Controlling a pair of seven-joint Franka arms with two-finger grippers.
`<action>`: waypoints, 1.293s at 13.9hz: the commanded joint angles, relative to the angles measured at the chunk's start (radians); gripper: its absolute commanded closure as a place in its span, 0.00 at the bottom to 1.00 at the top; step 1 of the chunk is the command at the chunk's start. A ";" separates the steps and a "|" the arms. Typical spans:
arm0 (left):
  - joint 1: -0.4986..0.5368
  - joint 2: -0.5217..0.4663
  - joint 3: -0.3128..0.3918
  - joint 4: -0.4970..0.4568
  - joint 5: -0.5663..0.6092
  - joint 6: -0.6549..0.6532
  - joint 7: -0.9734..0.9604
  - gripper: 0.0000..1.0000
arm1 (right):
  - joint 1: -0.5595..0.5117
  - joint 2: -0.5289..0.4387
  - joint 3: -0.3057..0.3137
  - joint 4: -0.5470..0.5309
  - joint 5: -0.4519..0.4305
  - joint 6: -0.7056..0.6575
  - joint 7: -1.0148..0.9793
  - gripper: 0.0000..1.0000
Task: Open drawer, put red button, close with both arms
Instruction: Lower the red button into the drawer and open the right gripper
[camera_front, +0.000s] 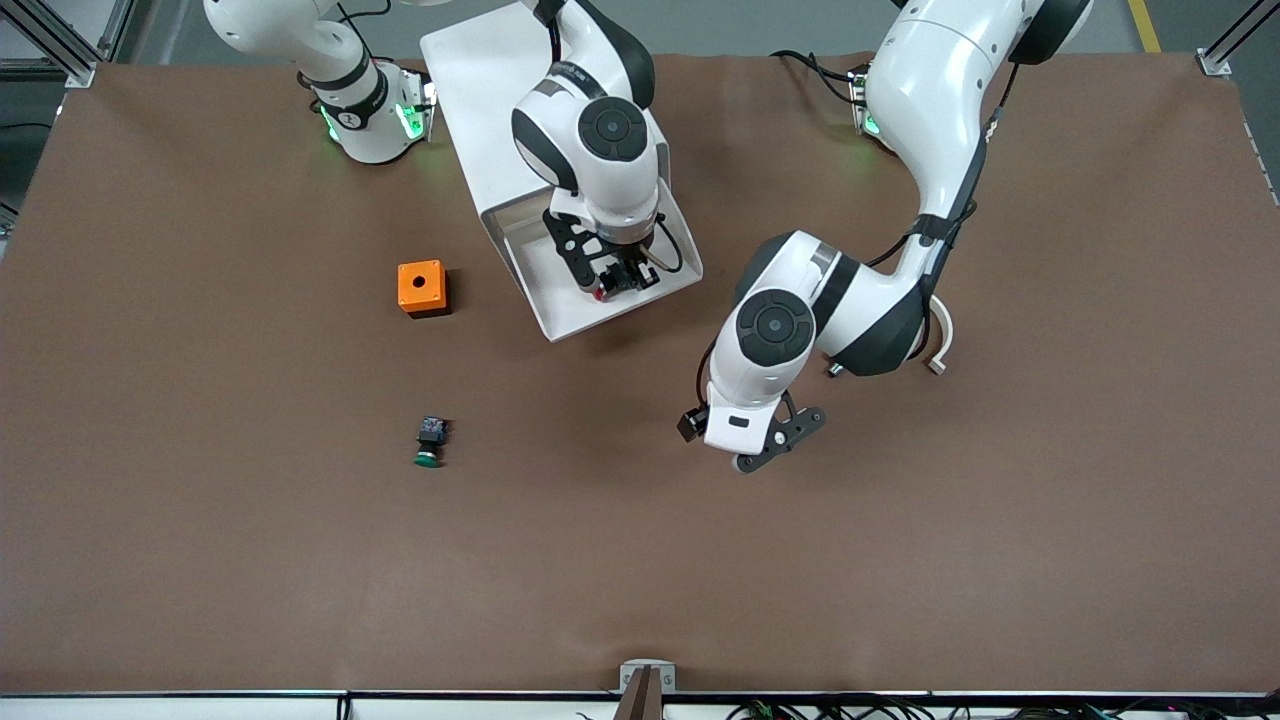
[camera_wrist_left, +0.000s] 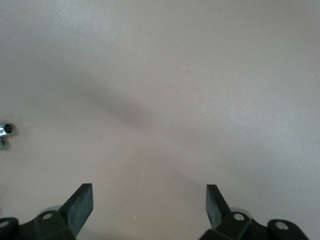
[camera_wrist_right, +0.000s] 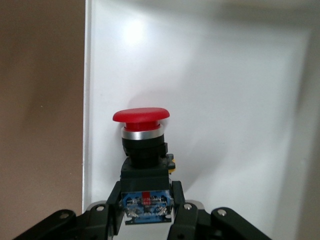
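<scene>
The drawer (camera_front: 545, 290) stands pulled out of the white cabinet (camera_front: 480, 80), its white tray (camera_wrist_right: 225, 100) bare inside. My right gripper (camera_front: 618, 285) hangs over the tray, shut on the red button (camera_front: 601, 293). In the right wrist view the fingers (camera_wrist_right: 181, 200) clamp the button's blue-and-black body, and the red cap (camera_wrist_right: 141, 116) points away from them toward the tray floor, close to one side wall (camera_wrist_right: 87, 100). My left gripper (camera_front: 770, 445) waits open over bare table, nearer the front camera than the drawer. Nothing lies between its fingers (camera_wrist_left: 80, 205).
An orange box with a hole (camera_front: 423, 288) sits beside the drawer toward the right arm's end. A green-capped button (camera_front: 430, 440) lies nearer the front camera than the box. A small metal fitting (camera_wrist_left: 5, 131) shows by the left arm.
</scene>
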 joint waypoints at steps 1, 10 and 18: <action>0.000 -0.042 -0.005 -0.048 0.025 0.000 -0.019 0.01 | 0.018 0.010 -0.010 0.017 0.014 0.000 0.025 0.65; -0.002 -0.044 -0.012 -0.054 0.025 0.002 -0.007 0.01 | -0.021 0.012 -0.014 0.121 0.008 -0.088 -0.146 0.00; -0.002 -0.062 -0.067 -0.114 0.025 0.002 -0.008 0.01 | -0.140 -0.023 -0.024 0.186 -0.003 -0.332 -0.557 0.00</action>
